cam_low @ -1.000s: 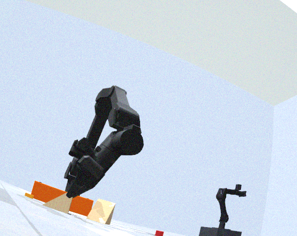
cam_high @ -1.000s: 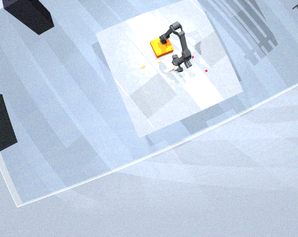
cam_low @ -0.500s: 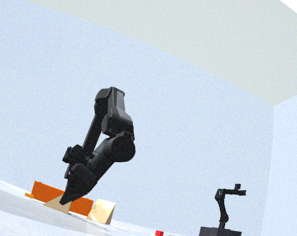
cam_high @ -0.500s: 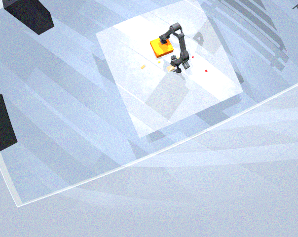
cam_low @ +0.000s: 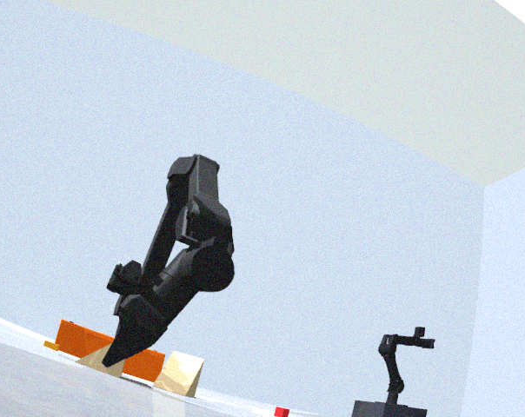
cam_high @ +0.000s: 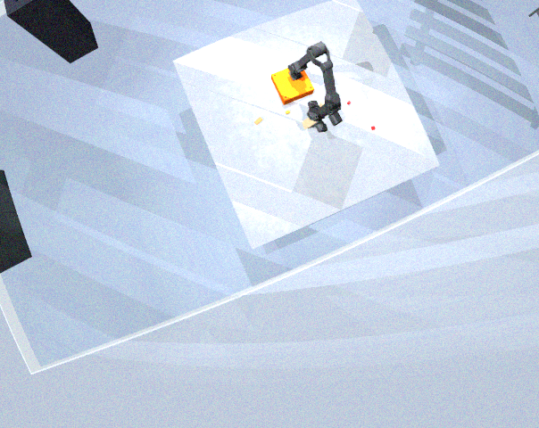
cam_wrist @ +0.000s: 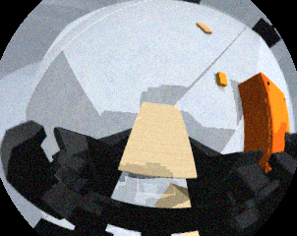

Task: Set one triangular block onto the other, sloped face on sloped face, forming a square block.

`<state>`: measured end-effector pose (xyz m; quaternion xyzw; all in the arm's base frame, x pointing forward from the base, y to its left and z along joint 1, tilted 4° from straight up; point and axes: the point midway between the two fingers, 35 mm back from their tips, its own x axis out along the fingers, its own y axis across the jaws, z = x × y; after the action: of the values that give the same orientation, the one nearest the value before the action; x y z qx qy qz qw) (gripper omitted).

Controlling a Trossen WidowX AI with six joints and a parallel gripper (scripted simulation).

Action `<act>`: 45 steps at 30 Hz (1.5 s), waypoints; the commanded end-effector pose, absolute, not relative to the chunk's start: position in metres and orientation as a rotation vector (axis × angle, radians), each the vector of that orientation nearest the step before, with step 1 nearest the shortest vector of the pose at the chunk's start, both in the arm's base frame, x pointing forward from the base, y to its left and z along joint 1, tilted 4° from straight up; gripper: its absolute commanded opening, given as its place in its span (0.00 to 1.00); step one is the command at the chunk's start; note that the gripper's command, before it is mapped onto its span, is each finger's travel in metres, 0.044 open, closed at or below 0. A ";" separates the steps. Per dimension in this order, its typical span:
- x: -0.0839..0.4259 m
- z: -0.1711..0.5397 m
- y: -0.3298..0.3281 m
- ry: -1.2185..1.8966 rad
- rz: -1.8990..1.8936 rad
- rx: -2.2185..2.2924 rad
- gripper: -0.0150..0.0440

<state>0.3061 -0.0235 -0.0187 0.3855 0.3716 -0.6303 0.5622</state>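
A tan triangular block point(cam_high: 308, 123) point(cam_low: 100, 360) point(cam_wrist: 158, 143) lies on the white table point(cam_high: 242, 152) with its sloped face up. My gripper point(cam_high: 317, 121) point(cam_low: 113, 355) is down over it. In the wrist view the dark fingers press against its two sides, so the gripper is shut on it. The block still rests on the table. The second tan triangular block point(cam_low: 180, 373) point(cam_wrist: 174, 197) stands close by on the table, apart from the first. In the wrist view it shows just below the held block, partly hidden by the gripper.
The arm's orange base plate point(cam_high: 288, 89) point(cam_low: 81, 339) point(cam_wrist: 267, 118) sits right behind the blocks. Two small orange pieces point(cam_high: 258, 120) point(cam_high: 287, 111) point(cam_wrist: 204, 28) point(cam_wrist: 221, 79) and two small red cubes point(cam_high: 372, 127) point(cam_high: 348, 102) lie on the table. A second arm point(cam_low: 395, 359) stands far off.
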 end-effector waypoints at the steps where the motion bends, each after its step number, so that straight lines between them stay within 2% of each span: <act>1: 0.306 -0.019 -0.024 0.877 -1.483 0.900 0.59; 3: 0.306 -0.019 -0.024 0.877 -1.483 0.900 0.56; 10: 0.306 -0.016 -0.024 0.875 -1.484 0.907 0.25; 16: 0.306 -0.016 -0.024 0.886 -1.482 0.916 0.25; 45: 0.303 0.010 -0.070 1.416 -1.138 1.504 0.25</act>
<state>0.3023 -0.0652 0.0099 0.5729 0.5390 -0.4691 0.4015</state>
